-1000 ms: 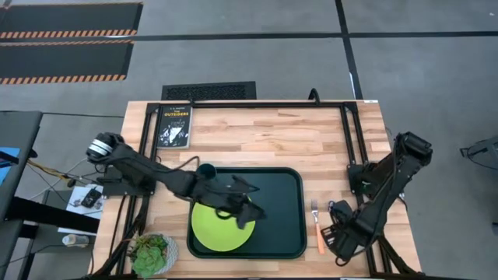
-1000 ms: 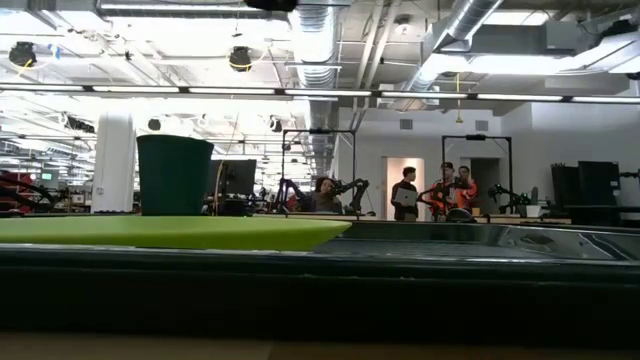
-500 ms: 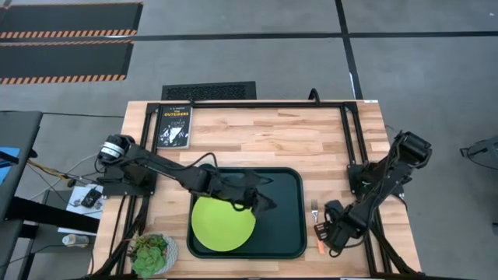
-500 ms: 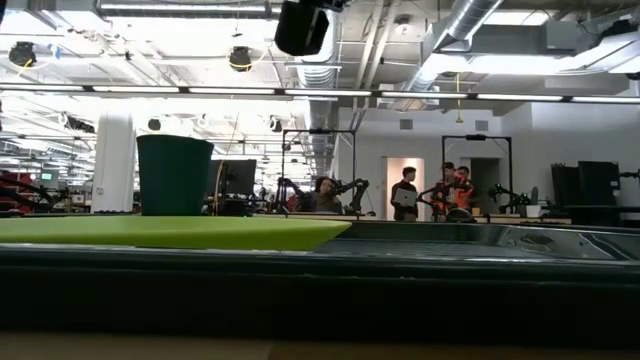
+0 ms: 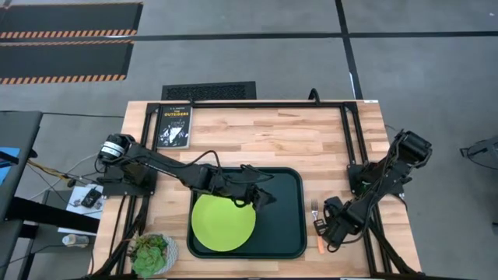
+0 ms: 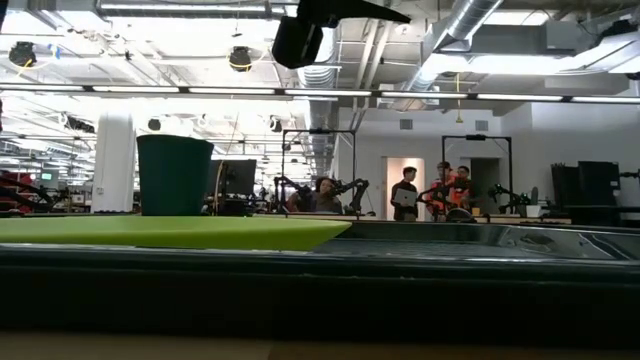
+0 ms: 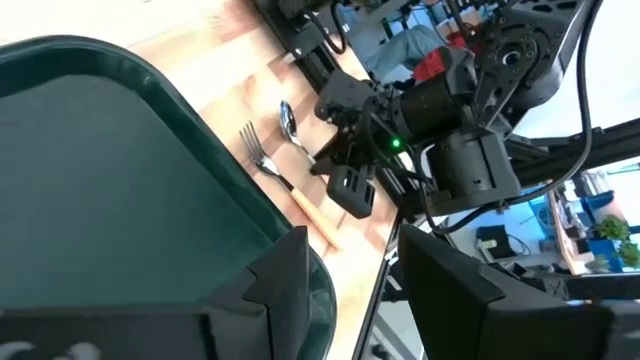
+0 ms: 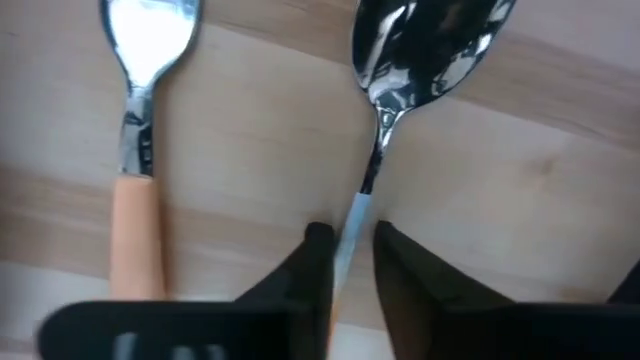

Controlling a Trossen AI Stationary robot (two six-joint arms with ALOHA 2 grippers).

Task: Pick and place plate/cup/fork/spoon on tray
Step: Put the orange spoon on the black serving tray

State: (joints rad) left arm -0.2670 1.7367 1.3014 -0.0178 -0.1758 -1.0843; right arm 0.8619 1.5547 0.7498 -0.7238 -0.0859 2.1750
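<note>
The right gripper (image 8: 345,262) is closing around the spoon's handle just below its thin metal neck, on pale wood at lower right beside the fork (image 8: 140,150). The left gripper (image 5: 261,196) hangs unclenched, empty, over the glossy tray (image 5: 288,225); the flat round plate (image 5: 223,223) lies inside.

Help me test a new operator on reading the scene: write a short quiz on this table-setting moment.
1. True or false: the plate lies on the tray.
2. The right gripper is down over which utensil? A. the fork B. the spoon
3. Fill in: the open, empty left gripper hovers above the ____.
Key: 1 true; 2 B; 3 tray.
</note>
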